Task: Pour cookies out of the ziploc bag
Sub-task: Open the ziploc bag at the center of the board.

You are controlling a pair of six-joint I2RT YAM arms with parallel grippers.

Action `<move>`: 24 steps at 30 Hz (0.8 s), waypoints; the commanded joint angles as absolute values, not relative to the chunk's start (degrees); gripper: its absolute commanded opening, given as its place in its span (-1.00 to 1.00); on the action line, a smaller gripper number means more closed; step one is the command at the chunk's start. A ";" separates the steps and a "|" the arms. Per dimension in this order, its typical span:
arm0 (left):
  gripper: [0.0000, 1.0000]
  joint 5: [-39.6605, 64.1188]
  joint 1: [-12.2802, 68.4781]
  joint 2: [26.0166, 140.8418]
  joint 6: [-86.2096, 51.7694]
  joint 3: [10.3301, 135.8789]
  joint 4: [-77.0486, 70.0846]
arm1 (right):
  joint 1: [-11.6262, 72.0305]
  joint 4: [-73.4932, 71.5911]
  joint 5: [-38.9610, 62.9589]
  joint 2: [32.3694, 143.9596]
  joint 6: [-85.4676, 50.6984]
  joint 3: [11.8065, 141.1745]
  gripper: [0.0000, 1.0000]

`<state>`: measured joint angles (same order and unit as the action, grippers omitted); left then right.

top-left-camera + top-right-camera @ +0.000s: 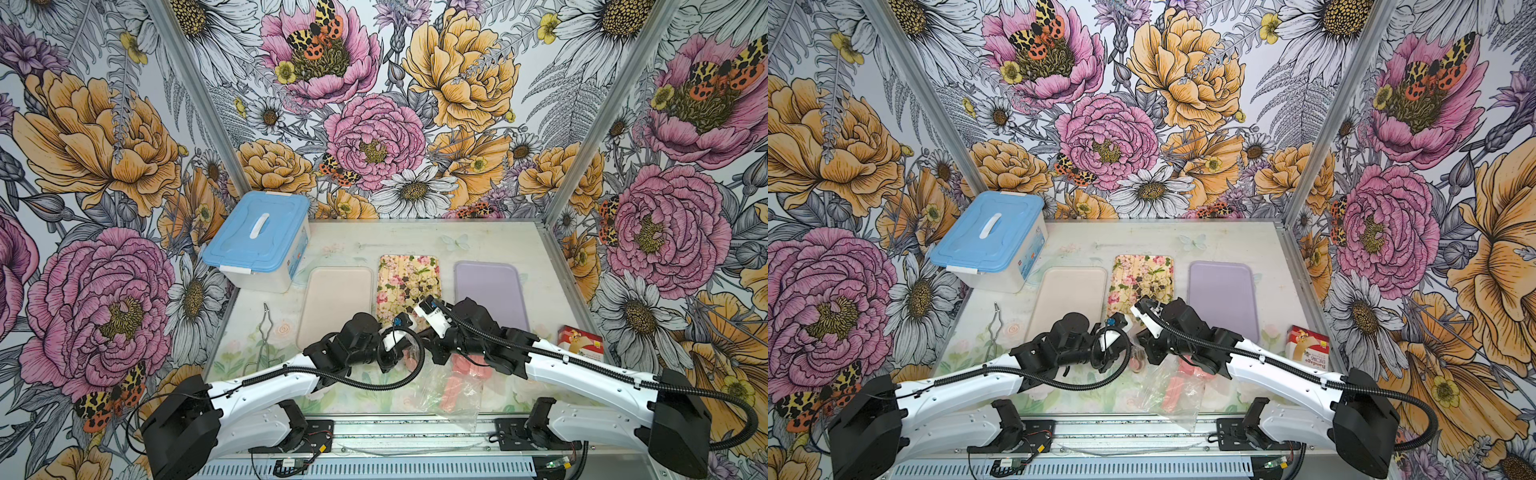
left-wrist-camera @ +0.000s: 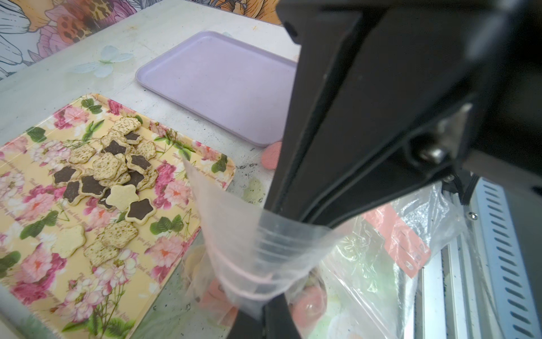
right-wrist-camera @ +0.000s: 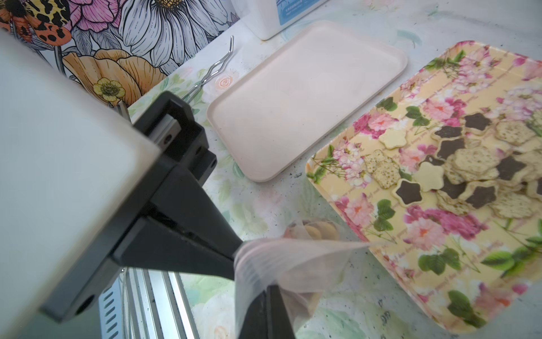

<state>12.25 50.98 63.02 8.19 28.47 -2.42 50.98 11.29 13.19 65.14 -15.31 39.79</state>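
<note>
Both pincers clench the ziploc bag (image 2: 264,264): left pincer (image 2: 264,299), right pincer (image 3: 258,276). Its mouth faces twelve o'clock toward the floral tray (image 1: 409,286); pink cookies (image 2: 311,299) remain inside.

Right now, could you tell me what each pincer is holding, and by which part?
Both hold the clear ziploc bag by its open top edge: the left pincer and the right pincer each pinch the zip strip.
</note>
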 commanded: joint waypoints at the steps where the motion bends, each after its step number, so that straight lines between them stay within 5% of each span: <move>1: -1.00 9.59 49.39 61.99 7.16 29.04 -2.06 | 50.48 13.08 8.37 64.59 -15.06 41.04 -1.00; 24: -1.00 6.98 46.15 59.22 4.71 28.70 -0.44 | 45.90 15.03 4.08 63.31 -18.50 40.27 -1.00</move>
